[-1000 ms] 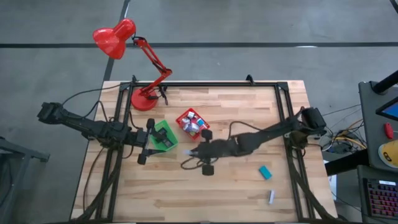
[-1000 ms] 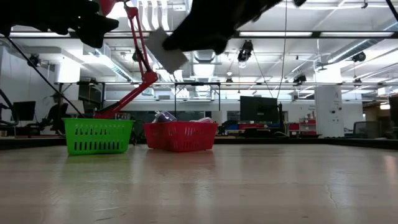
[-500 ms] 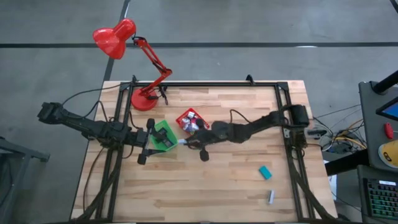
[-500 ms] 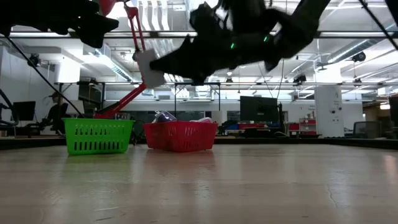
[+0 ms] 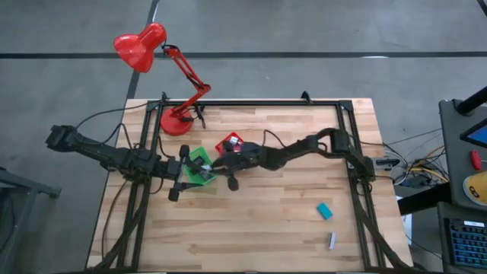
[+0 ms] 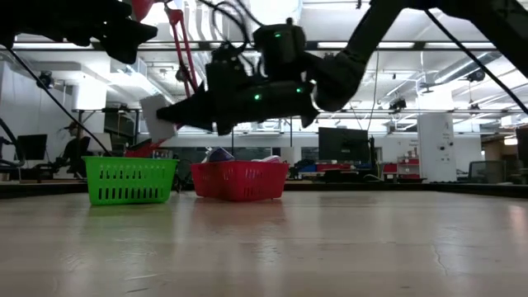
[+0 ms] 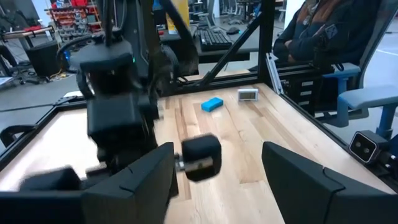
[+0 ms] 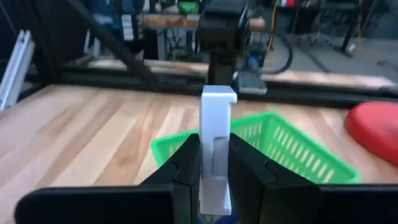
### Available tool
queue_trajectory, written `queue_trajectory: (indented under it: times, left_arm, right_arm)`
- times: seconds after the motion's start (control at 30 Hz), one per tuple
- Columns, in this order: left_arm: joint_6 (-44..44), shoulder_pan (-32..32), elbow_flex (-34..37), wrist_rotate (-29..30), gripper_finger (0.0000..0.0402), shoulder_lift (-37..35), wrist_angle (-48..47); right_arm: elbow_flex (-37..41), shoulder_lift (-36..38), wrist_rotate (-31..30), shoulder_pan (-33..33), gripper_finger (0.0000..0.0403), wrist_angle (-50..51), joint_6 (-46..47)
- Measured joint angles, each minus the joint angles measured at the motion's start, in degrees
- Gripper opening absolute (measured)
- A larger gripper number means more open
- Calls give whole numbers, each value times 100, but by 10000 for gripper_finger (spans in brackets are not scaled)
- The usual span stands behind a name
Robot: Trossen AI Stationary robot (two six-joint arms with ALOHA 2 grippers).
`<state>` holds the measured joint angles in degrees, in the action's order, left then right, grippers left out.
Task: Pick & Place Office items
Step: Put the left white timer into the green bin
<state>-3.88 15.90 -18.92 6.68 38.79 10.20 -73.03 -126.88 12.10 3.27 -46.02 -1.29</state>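
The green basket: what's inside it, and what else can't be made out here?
- Green basket contents: high view, right claw and its white piece partly cover it; low view, mesh wall hides them.
- Red basket items: too small to name.
- Left wrist view: the near arm is blurred.

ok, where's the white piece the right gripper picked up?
The white piece is clamped in the right gripper, held in the air over the green bin at the table's left-centre, with the red bin just beside it.

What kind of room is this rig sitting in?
Likely an open robotics lab or workshop: computer monitors behind the table, exposed ceiling lights, and a person seated in an office chair.
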Motion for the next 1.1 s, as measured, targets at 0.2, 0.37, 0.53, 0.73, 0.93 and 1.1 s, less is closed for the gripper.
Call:
queue_trajectory:
  times: [0.2,0.37,0.53,0.73,0.93,1.1]
  left_arm:
    - [2,1,0,0,250,-1,2]
    - [2,2,0,0,250,0,2]
    - [2,1,0,0,250,-1,1]
    - [2,1,0,0,250,-1,1]
    - [2,1,0,0,250,0,2]
    - [2,0,0,0,250,-2,4]
  right_arm:
    - [-718,-90,1,20,54,1165,-249]
    - [-1115,-143,0,17,54,2053,-347]
    - [-1225,-145,0,13,54,2647,-372]
    - [-1183,-165,-2,17,54,2661,-368]
    - [-1170,-175,0,15,54,2834,-366]
    - [-1168,-175,-2,13,54,2955,-340]
